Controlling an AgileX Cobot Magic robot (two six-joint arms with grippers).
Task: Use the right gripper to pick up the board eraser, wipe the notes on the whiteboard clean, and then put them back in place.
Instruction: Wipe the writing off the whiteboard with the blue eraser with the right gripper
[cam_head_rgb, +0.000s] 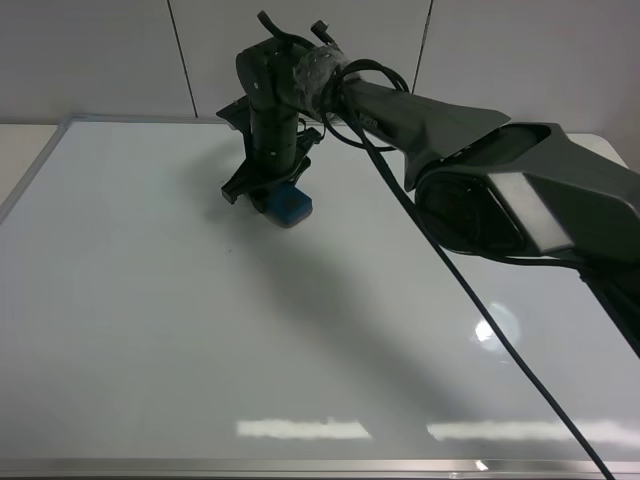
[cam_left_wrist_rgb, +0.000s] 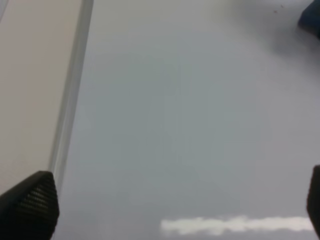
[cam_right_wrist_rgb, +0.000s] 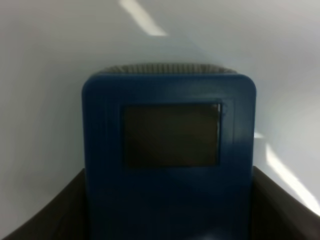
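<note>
The whiteboard (cam_head_rgb: 150, 330) fills most of the exterior high view. My right gripper (cam_head_rgb: 268, 190) reaches across from the right to the board's far middle and points down at it. It is shut on the board eraser (cam_head_rgb: 289, 206), a blue block that rests on or just above the white surface. In the right wrist view the board eraser (cam_right_wrist_rgb: 170, 150) sits between the two dark fingers (cam_right_wrist_rgb: 45, 220), with a dark rectangular patch on top. No notes show in any view. My left gripper (cam_left_wrist_rgb: 170, 205) hovers open over the whiteboard (cam_left_wrist_rgb: 190, 125) near its left frame.
The silver frame (cam_left_wrist_rgb: 70, 100) runs along the board's left side, with a beige tabletop (cam_left_wrist_rgb: 30, 75) beyond it. A black cable (cam_head_rgb: 480, 320) trails from the right arm over the board. A grey panelled wall (cam_head_rgb: 100, 50) stands behind.
</note>
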